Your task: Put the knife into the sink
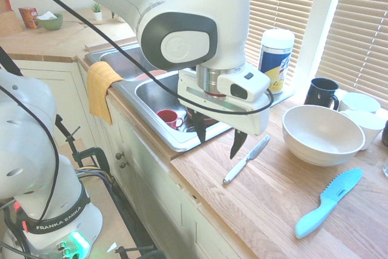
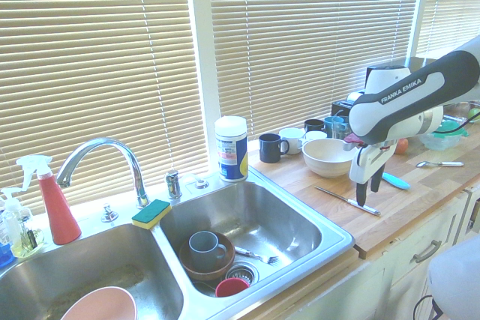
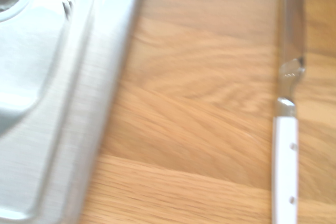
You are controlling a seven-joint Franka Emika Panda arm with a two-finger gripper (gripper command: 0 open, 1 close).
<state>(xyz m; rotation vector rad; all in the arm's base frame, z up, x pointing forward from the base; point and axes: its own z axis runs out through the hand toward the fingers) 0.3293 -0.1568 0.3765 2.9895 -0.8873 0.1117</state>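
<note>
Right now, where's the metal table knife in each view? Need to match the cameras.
First exterior view: the knife lies on the wooden counter, just right of the open gripper.
Second exterior view: the knife lies on the counter, below the white bowl.
Wrist view: the knife runs along the right edge.
Shared landmark: the sink rim beside the wood.

1. Desk (image 1: 273,210): wooden butcher-block top with the sink (image 2: 330,234) set into it.
2. Knife (image 1: 245,160) lies flat on the desk just beside the sink rim, not touching it.
3. White bowl (image 1: 322,134) sits beyond the knife, farther from the sink.
4. Light-blue plastic knife (image 1: 328,202) lies flat, well apart from the sink.
5. Wipes canister (image 2: 231,148) stands at the sink's back corner.
6. Dark mug (image 1: 321,93) stands behind the bowl.
</note>
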